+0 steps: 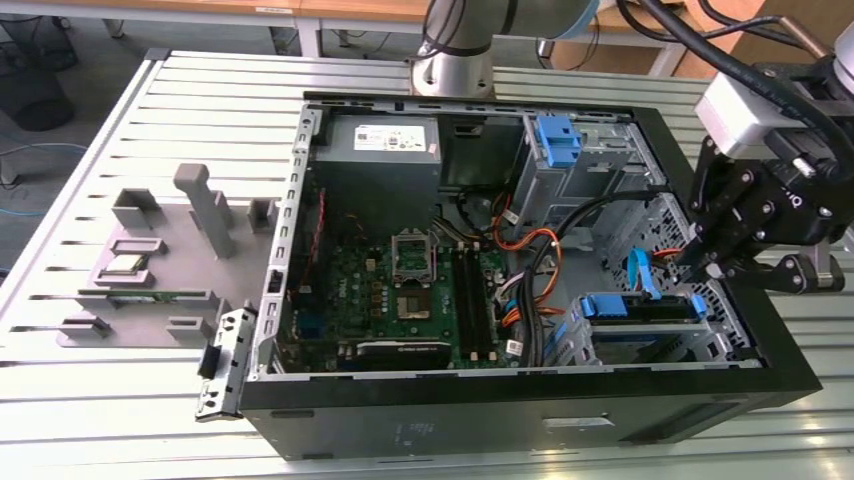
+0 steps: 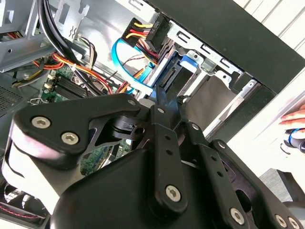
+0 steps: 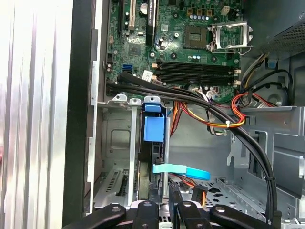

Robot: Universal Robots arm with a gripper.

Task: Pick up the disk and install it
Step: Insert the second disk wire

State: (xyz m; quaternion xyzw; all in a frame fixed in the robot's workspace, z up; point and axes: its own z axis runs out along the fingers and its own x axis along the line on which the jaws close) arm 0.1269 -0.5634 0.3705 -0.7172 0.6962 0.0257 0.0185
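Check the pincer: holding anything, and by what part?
Cannot be told. The pincer sits above the disk, which stands on edge in the drive cage; a grip isn't visible.

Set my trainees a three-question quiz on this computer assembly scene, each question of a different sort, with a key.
1. True or false: the disk lies on the slatted table, outside the computer case.
2. The gripper hangs over: A the drive cage; B the power supply; C the grey fixture.
3. Fill in: the disk's carrier handle is ____ in colour.
Key: 1 false; 2 A; 3 blue.
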